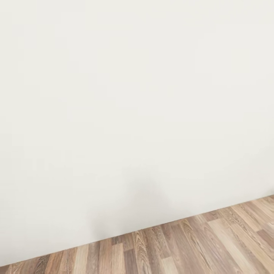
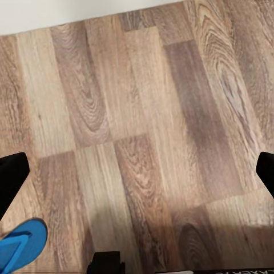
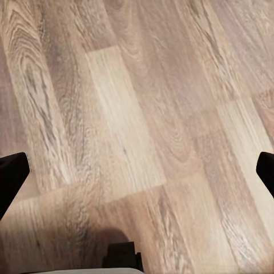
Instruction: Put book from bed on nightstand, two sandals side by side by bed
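One bright blue sandal lies on the wood-plank floor, its rounded end showing at the corner of the left wrist view beside one dark finger. My left gripper is open above bare planks, with nothing between its fingers. My right gripper is also open over bare floor, holding nothing. The book, the bed and the nightstand are out of view.
In the head view a plain white wall stands close ahead and meets the wood-plank floor along a slanting line. A faint grey shadow falls on the wall near its foot. A strip of white wall shows beyond the planks in the left wrist view.
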Motion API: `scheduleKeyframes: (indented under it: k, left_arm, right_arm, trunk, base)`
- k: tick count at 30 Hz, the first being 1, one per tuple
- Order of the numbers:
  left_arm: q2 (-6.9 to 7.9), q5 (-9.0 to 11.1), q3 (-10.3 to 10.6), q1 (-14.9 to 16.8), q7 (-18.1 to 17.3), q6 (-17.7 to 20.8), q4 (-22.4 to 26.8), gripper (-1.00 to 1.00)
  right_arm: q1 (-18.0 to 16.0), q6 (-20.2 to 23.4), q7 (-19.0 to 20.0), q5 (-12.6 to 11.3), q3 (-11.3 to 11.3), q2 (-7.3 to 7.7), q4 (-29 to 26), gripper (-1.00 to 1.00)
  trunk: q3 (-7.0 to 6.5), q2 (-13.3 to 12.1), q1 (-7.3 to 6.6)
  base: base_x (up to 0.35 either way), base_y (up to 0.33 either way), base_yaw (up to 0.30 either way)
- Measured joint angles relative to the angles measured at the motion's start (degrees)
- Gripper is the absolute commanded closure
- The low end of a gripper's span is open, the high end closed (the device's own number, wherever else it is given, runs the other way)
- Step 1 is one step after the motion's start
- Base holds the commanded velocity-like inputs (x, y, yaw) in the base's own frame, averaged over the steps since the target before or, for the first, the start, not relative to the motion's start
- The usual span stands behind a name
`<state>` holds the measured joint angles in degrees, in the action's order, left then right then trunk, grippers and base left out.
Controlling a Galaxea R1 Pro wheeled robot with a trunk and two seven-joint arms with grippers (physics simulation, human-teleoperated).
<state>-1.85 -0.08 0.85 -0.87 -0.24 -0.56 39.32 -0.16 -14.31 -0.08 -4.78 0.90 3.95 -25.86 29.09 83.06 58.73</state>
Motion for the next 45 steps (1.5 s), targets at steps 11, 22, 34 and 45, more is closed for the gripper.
scheduleKeyframes:
  k: [11,22,34,45]
  left_arm:
    - [0.00,0.00,0.00,0.00,0.00,0.00,0.00,-1.00]
    - [0.00,0.00,0.00,0.00,0.00,0.00,0.00,-1.00]
    - [0.00,0.00,0.00,0.00,0.00,0.00,0.00,-1.00]
    - [0.00,0.00,0.00,0.00,0.00,0.00,0.00,-1.00]
  right_arm:
    - [0.00,0.00,0.00,0.00,0.00,0.00,0.00,-1.00]
    - [0.00,0.00,0.00,0.00,0.00,-0.01,0.00,-1.00]
    - [0.00,0.00,0.00,0.00,0.00,-0.01,0.00,-1.00]
    - [0.00,0.00,0.00,0.00,0.00,-0.01,0.00,-1.00]
  trunk:
    - [0.00,0.00,0.00]
    - [0.00,0.00,0.00]
    - [0.00,0.00,0.00]
    - [0.00,0.00,0.00]
  base:
    - [0.000,0.000,0.273]
    - [0.000,0.000,0.275]
    - [0.000,0.000,0.276]
    - [0.000,0.000,0.280]
